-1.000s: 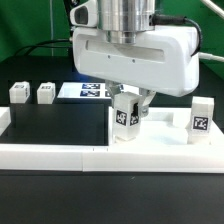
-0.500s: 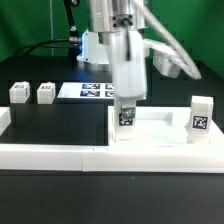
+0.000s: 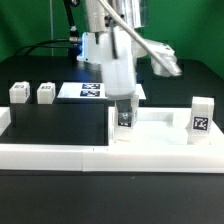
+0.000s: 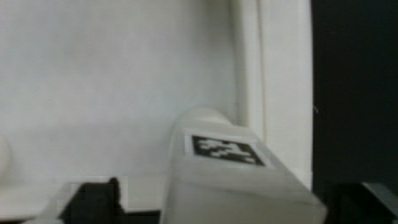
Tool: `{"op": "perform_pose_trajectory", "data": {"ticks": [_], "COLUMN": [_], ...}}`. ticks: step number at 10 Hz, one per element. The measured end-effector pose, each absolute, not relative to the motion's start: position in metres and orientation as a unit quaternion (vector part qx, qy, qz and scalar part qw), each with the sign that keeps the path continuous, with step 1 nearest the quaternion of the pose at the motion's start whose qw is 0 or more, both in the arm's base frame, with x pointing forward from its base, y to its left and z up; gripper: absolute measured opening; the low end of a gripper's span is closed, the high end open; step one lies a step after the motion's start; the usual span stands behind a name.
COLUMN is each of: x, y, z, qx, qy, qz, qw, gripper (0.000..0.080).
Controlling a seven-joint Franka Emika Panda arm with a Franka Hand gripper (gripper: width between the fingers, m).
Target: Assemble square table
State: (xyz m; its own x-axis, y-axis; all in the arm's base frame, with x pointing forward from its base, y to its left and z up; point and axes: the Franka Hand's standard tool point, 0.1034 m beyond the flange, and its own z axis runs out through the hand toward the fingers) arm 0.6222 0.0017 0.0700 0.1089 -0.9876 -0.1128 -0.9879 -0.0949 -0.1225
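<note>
**Gripper down over a leg on the tabletop**

The gripper (image 3: 124, 108) hangs low over the tabletop (image 3: 165, 127), its fingers (image 4: 93, 198) on either side of an upright leg (image 3: 124, 121) right beneath it. Whether they actually pinch it, I cannot tell. Another leg (image 3: 201, 116) stands off toward the exterior view's right of the gripper. Two legs (image 3: 19, 92) (image 3: 46, 92) stand close together toward the left.
</note>
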Motion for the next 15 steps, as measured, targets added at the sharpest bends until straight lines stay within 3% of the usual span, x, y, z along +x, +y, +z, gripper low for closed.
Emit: {"op": "perform_pose_trajectory", "data": {"ticks": [1, 2, 5, 7, 9, 11, 12, 13, 15], "x": [0.6235, 0.6242, 0.6239, 0.6241, 0.6226, 0.6226, 0.6226, 0.6224, 0.6223], "y": [0.0025, 0.0046, 0.0026, 0.0100, 0.0099, 0.0098, 0.0099, 0.0093, 0.0091], "z": [0.0708, 0.0714, 0.0711, 0.0720, 0.0699, 0.0700, 0.0699, 0.0698, 0.0698], "qx": [-0.793, -0.824, -0.874, -0.950, -0.981, -0.973, -0.971, -0.963, -0.941], "qy": [0.603, 0.561, 0.480, 0.309, 0.189, 0.227, 0.235, 0.267, 0.335], "qz": [-0.009, -0.014, -0.022, -0.031, -0.034, -0.033, -0.033, -0.032, -0.029], "qw": [0.083, 0.079, 0.076, 0.036, 0.027, 0.027, 0.028, 0.029, 0.031], "gripper": [0.0617, 0.0639, 0.0648, 0.0649, 0.0649, 0.0382, 0.0382, 0.0292, 0.0293]}}
